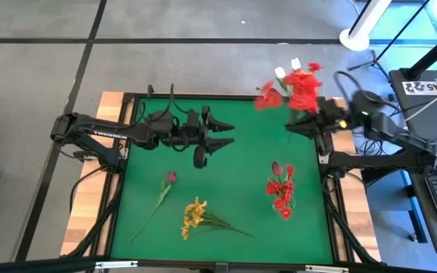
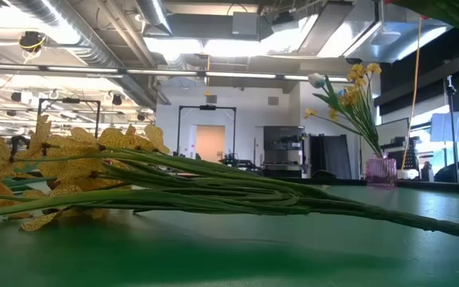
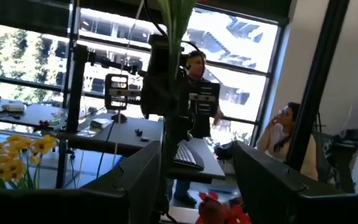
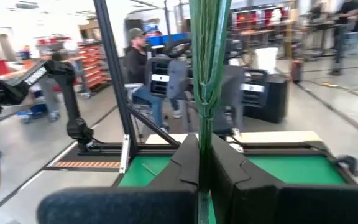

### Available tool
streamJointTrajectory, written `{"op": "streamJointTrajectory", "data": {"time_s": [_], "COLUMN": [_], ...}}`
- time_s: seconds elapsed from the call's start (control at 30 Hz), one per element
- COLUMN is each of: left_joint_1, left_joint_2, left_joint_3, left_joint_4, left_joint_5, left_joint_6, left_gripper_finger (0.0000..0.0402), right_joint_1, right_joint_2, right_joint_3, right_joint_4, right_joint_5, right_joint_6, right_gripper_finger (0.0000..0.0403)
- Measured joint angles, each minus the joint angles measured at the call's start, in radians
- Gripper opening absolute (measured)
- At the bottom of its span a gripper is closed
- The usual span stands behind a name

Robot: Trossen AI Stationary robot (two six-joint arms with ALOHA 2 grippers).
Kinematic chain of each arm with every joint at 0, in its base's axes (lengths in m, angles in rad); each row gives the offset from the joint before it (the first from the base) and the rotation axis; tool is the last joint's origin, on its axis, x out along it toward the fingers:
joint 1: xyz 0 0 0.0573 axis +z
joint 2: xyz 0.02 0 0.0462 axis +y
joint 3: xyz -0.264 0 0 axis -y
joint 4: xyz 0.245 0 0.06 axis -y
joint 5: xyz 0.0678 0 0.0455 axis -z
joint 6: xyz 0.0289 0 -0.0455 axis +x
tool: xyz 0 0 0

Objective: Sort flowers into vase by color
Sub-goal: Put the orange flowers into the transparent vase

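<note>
My right claw (image 1: pixel 321 121) is clenched on a bunch of green stems (image 4: pixel 205 74) — its wrist view shows the fingers pressed tight on either side of them. From above, the red flowers (image 1: pixel 298 87) on those stems stand over the far right corner of the desk (image 1: pixel 226 178), partly out past its edge. So I judge the step in hand to be carrying a red bunch toward a vase. The only vase (image 2: pixel 380 169) I can find is the small pink one in the low view, already holding yellow sprays (image 2: pixel 355 84); I cannot locate it from overhead.

My left claw (image 1: pixel 230 133) hovers above the far middle of the desk, fingers spread and holding nothing.

Still lying on the green surface: a red cluster with a dark bud (image 1: pixel 281 189) near the right edge, a yellow spray (image 1: pixel 194 215) toward the near edge at the middle, and a single dark pink bud (image 1: pixel 171 178) on a long stem left of centre.

Next, I think, the stems must be kept upright and lowered tips-first into the matching vase.
</note>
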Motion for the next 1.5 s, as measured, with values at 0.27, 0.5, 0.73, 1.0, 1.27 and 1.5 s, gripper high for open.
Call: {"op": "streamJointTrajectory", "data": {"time_s": [0.27,0.5,0.73,1.0,1.27,1.5], "left_joint_1": [-0.038,-0.038,-0.055,-0.074,-0.074,-0.074], "left_joint_2": [0.002,0.002,0.002,0.003,0.003,0.003], "left_joint_3": [0.0,0.0,0.0,0.0,0.0,0.0], "left_joint_4": [-0.026,-0.054,-0.12,-0.134,-0.139,-0.139], "left_joint_5": [-0.125,-0.128,-0.186,-0.204,-0.204,-0.204], "left_joint_6": [0.06,0.069,0.058,0.059,0.058,0.052], "left_gripper_finger": [0.0196,0.0196,0.0195,0.0195,0.0195,0.0195], "right_joint_1": [0.219,0.433,0.705,1.008,1.288,1.452], "right_joint_2": [-0.183,-0.207,-0.248,-0.243,-0.239,-0.228], "right_joint_3": [-0.028,-0.157,-0.203,-0.241,-0.391,-0.488], "right_joint_4": [-0.215,-0.186,-0.26,-0.312,-0.179,-0.157], "right_joint_5": [0.384,0.54,0.946,1.311,1.608,1.816], "right_joint_6": [0.053,0.132,0.205,0.372,0.461,0.663], "right_gripper_finger": [0.0009,0.0009,0.0009,0.0009,0.0009,0.0009]}}
